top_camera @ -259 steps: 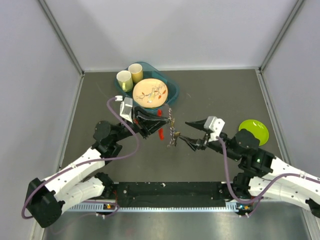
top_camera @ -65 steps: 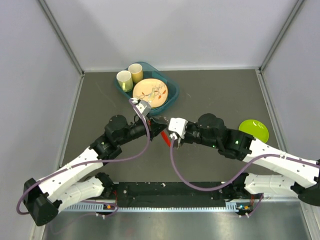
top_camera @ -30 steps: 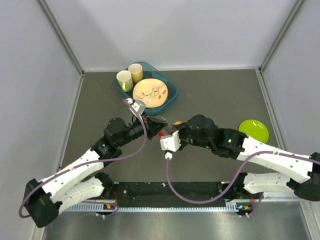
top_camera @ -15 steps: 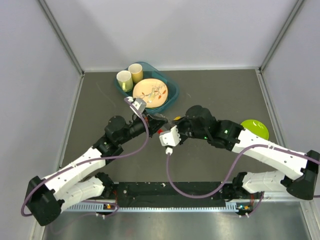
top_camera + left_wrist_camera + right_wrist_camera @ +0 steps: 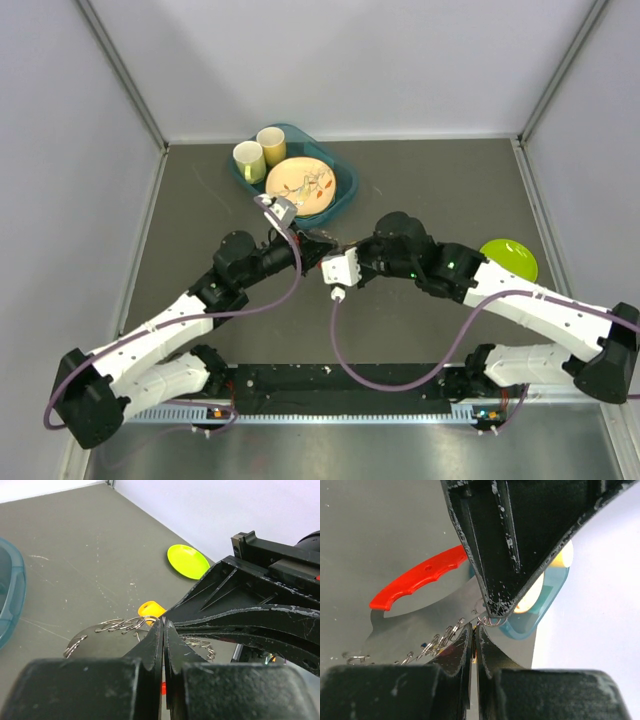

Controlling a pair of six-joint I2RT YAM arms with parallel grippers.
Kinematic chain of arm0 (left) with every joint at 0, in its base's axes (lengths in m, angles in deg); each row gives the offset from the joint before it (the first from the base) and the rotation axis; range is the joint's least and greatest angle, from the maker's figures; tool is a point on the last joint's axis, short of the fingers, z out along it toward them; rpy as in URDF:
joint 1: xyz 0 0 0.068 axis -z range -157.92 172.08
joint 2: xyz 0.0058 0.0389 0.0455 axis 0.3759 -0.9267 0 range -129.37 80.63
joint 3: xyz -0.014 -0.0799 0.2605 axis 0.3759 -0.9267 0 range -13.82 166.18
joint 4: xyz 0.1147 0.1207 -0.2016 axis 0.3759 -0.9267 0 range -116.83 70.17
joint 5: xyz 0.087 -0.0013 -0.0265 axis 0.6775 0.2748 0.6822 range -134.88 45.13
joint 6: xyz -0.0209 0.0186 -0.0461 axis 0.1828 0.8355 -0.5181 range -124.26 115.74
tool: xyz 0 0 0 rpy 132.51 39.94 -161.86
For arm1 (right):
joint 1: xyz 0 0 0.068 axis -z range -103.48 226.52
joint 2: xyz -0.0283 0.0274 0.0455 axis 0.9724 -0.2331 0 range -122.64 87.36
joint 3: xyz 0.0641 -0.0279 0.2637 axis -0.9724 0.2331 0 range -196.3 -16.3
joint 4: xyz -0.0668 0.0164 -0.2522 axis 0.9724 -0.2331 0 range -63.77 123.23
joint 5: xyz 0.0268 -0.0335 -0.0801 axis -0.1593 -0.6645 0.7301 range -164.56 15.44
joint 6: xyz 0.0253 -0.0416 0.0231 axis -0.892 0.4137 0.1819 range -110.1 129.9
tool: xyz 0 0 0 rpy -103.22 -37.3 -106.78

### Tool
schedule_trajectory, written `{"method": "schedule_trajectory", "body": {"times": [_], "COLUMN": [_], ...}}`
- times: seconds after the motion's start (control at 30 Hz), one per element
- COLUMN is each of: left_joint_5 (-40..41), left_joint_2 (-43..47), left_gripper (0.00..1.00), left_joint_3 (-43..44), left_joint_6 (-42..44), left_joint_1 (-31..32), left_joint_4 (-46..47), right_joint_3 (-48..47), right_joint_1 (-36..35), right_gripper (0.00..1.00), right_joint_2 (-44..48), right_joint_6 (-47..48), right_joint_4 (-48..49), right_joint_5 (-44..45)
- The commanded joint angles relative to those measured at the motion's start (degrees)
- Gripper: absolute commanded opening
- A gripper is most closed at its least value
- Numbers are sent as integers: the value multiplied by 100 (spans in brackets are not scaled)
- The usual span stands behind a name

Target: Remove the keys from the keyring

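Observation:
Both grippers meet tip to tip over the middle of the table. My left gripper [image 5: 322,247] [image 5: 163,623] is shut on the thin metal keyring [image 5: 490,621], pinched at its very tip. From the ring a chain of wire loops [image 5: 122,625] [image 5: 434,643] hangs left, and the red curved clip [image 5: 416,580] dangles below it. My right gripper [image 5: 345,247] [image 5: 473,627] is shut on a key with a yellow head [image 5: 151,609], right beside the ring. Other keys are hidden behind the fingers.
A teal tray [image 5: 344,188] at the back holds a patterned plate [image 5: 300,186] and two yellow cups [image 5: 260,150]. A lime-green plate [image 5: 508,262] [image 5: 188,561] lies on the right. Grey walls close in the table on three sides.
The right wrist has swung down and to the left, so its white camera housing sits closer to the left gripper. The yellow key head no longer shows from above. Both grippers stay shut.

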Motion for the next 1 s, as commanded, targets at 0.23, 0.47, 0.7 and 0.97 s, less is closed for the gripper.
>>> {"method": "schedule_trajectory", "body": {"times": [0.23,0.47,0.7,0.97], "left_joint_5": [288,245,393,552], "left_joint_2": [547,697,583,399], "left_gripper": [0,0,0,0], "left_joint_3": [-30,-30,-30,-276], "left_joint_6": [486,320,-59,-850], "left_joint_1": [-65,-161,-170,-171], "left_joint_4": [-41,-94,196,1180], "right_joint_3": [1003,1363,1285,1170], "right_joint_1": [160,187,-33,-261], "right_gripper": [0,0,0,0], "right_joint_2": [798,772,772,543], "right_joint_6": [-1611,-2078,-1481,-892], "right_joint_4": [763,1070,1167,1387], "right_joint_5": [767,653,442,530]}}
